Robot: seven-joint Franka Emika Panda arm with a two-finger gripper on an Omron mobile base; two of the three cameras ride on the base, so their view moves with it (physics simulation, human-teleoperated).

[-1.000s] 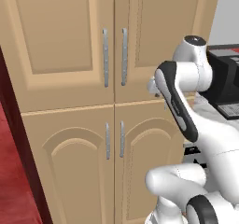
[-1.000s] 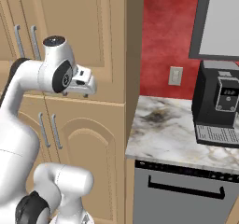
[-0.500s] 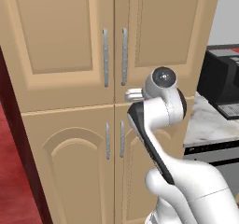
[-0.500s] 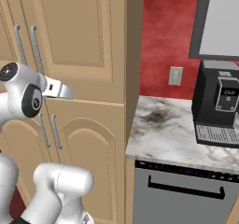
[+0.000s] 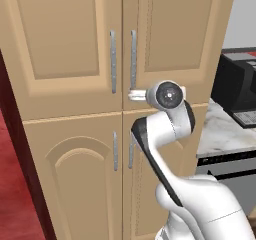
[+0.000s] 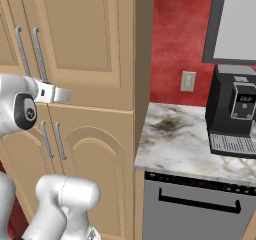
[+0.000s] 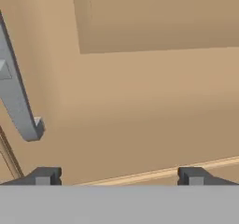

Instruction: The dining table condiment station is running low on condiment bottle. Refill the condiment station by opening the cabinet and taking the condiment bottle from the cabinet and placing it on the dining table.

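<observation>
My two-finger gripper (image 7: 117, 175) is spread wide, holding nothing, close to the tall tan wooden cabinet (image 5: 75, 44), directly ahead of me. Its doors are closed: smooth raised panels, rectangular above, arched below. A vertical silver bar handle (image 7: 16, 101) lies just left of my fingertips (image 7: 44, 175).

arm (image 5: 165, 134): glossy white rounded shells, thick tube-like links
joints: dark grey to black bands between the shells, one curving down the near link
wrist cap (image 5: 168, 95): round dark grey disc with a small light centre, ringed in white
hand (image 6: 50, 93): flat pale grey-white block past the wrist
fingertips (image 7: 44, 176): two small dark grey square-edged tips with lighter inner faces
base (image 6: 65, 199): bulky white rounded housing
</observation>
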